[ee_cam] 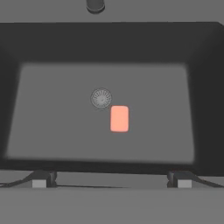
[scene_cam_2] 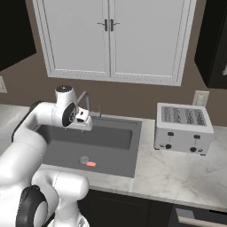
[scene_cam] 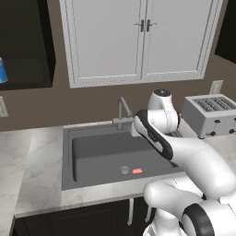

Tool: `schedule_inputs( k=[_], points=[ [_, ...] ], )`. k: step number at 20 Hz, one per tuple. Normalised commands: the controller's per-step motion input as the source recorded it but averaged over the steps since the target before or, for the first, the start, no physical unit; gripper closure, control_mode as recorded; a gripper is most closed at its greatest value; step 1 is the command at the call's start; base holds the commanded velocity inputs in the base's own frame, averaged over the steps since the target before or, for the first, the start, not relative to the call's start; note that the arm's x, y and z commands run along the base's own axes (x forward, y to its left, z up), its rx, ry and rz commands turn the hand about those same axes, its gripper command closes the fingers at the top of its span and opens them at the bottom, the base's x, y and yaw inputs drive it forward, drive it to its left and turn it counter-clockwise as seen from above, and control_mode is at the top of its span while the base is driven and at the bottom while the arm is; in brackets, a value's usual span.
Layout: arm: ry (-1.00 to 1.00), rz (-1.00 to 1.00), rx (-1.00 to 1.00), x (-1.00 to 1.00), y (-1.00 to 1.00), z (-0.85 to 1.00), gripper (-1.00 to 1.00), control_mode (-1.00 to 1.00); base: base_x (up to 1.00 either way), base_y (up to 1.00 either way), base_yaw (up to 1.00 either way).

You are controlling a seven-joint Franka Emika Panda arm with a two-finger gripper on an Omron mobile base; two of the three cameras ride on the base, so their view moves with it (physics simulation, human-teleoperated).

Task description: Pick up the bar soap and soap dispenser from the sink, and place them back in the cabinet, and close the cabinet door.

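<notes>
Soap, a small flat orange-red bar soap point(ee_cam: 119, 118), lay on the floor of the dark grey sink point(scene_cam: 69, 156), just beside the round drain ring point(ee_cam: 101, 98) without touching it. I had the end effector point(ee_cam: 111, 180) above the basin, looking straight down, its jaws spread wide and holding nothing. I saw a blue soap dispenser point(scene_cam: 2, 70) inside the open dark cabinet point(scene_cam: 27, 69) at upper left. A toaster point(scene_cam_2: 182, 127) stood on the bench point(scene_cam_2: 177, 170).
</notes>
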Motion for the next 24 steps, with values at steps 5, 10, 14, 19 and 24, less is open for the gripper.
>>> schedule_inputs(
  k=[5, 10, 14, 19, 24],
  points=[
    [0.00, 0.00, 0.00, 0.08, -0.04, -0.18, -1.00, -1.00, 0.00, 0.00, 0.00],
    [0.00, 0.00, 0.00, 0.02, -0.03, -0.17, -1.00, -1.00, 0.00, 0.00, 0.00],
    [0.00, 0.00, 0.00, 0.04, -0.08, -0.14, -1.00, -1.00, 0.00, 0.00, 0.00],
    [0.00, 0.00, 0.00, 0.07, -0.08, -0.12, -1.00, -1.00, 0.00, 0.00, 0.00],
    [0.00, 0.00, 0.00, 0.07, -0.07, -0.12, -1.00, -1.00, 0.00, 0.00, 0.00]
  ],
)
